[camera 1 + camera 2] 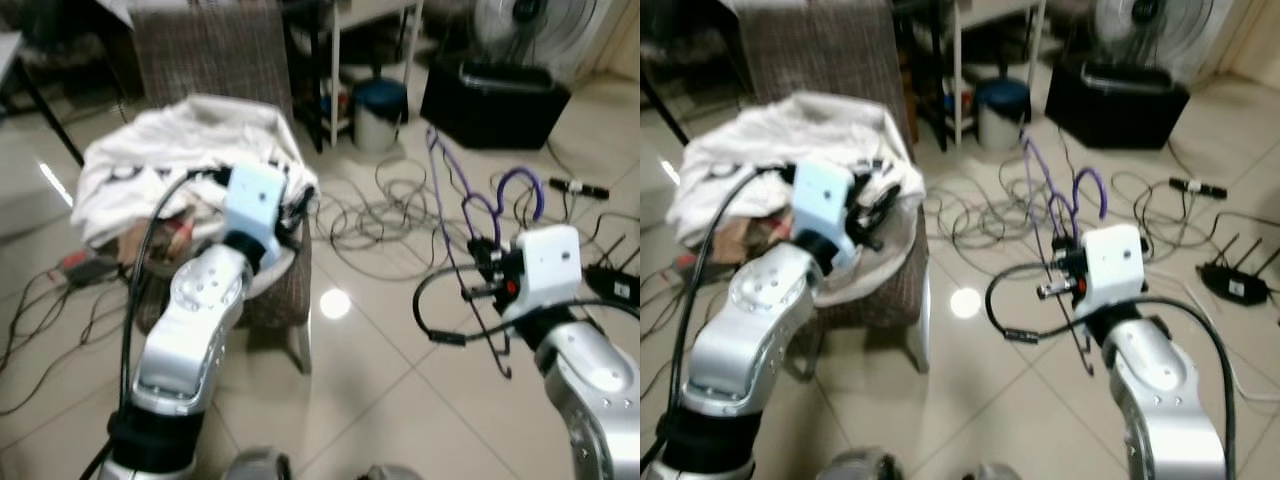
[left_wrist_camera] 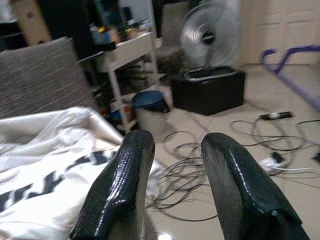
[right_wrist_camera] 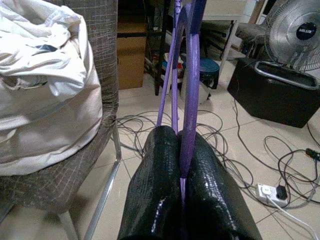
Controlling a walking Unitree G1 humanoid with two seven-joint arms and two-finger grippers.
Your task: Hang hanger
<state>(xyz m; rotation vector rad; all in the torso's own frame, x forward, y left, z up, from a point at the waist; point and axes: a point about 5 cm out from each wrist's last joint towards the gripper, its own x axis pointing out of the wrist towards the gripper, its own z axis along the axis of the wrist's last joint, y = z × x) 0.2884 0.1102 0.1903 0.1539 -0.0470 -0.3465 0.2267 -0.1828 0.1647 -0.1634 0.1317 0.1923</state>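
Right wrist view shows the right gripper [image 3: 182, 150] with its two black fingers pressed together on a purple hanger [image 3: 190, 90], the thin plastic pinched between them and rising up out of the grip. From the head camera the same hanger [image 1: 480, 205] stands up above the right gripper [image 1: 478, 252] over the tiled floor [image 1: 370, 390], its hook curling near the top, to the right of a woven chair [image 1: 215, 45].

A heap of white clothes [image 1: 170, 150] with dark lettering lies piled on the chair's seat. The left gripper [image 1: 880, 200] is held over this heap, near its right edge. In the left wrist view its fingers [image 2: 122, 185] are spread apart with nothing between them, and the white clothes lie below.

Behind the chair stand a white shelf unit [image 1: 345, 40] and a small bin with a blue lid [image 1: 380, 112]. Further right sits a black box [image 1: 495, 100] with a fan [image 1: 535, 25] behind it. Loose cables [image 1: 385, 210] sprawl across the floor between the chair and the box, and a white power strip [image 3: 270, 192] lies among them.
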